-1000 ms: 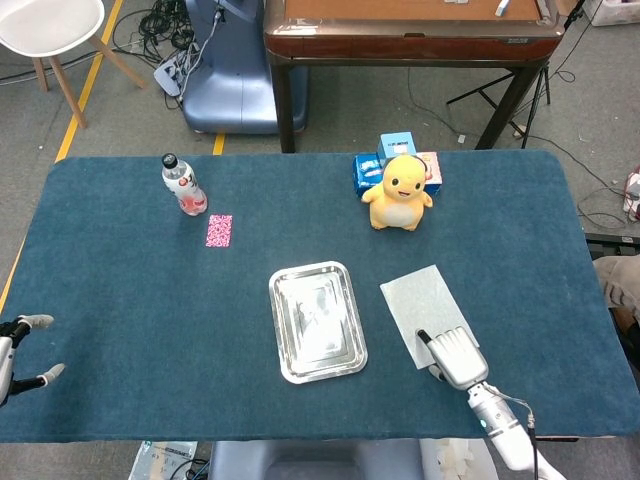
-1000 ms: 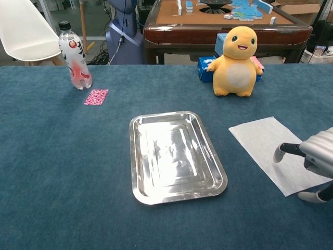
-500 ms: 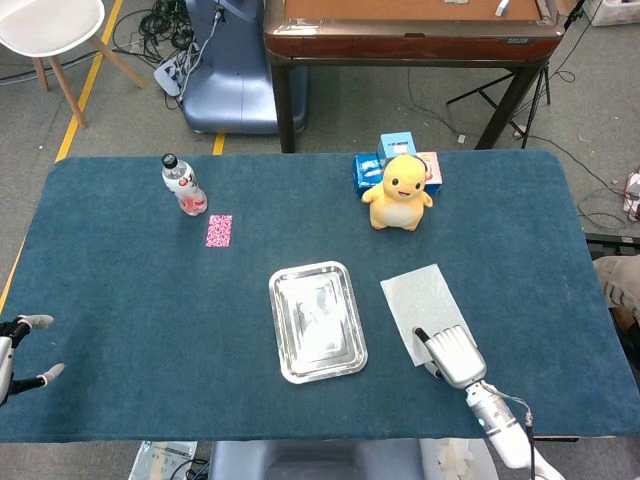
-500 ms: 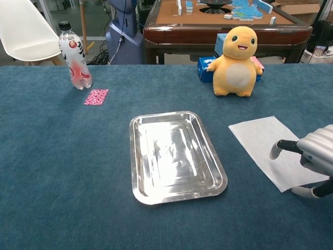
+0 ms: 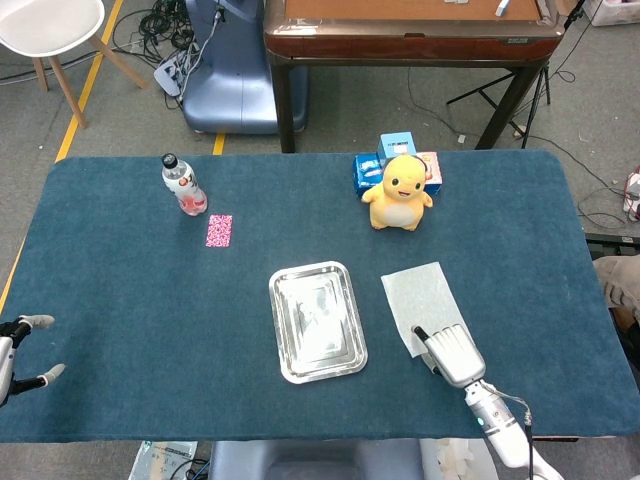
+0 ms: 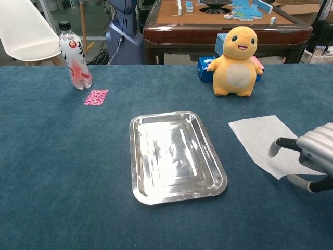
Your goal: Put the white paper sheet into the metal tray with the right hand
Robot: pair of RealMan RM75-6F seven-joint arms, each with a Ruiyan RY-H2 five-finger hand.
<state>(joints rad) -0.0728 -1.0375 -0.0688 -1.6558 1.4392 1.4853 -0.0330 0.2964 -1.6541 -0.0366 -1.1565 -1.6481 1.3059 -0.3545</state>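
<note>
We found the white paper sheet (image 5: pixel 424 295) flat on the table (image 5: pixel 120 300), just beside the metal tray (image 5: pixel 317 322) at its 3 o'clock, outside it. The right hand (image 5: pixel 455 354) rested over the sheet's near end, between 3 and 4 o'clock of the tray; whether it grasped the paper we could not tell. The left hand (image 5: pixel 18 348) lay released, fingers apart, at 9 o'clock.

Left of your right hand's fingers (image 6: pixel 274 149) the cloth lies bare up to the tray (image 6: pixel 176 156). The toy (image 6: pixel 238 54) stands well beyond them.
</note>
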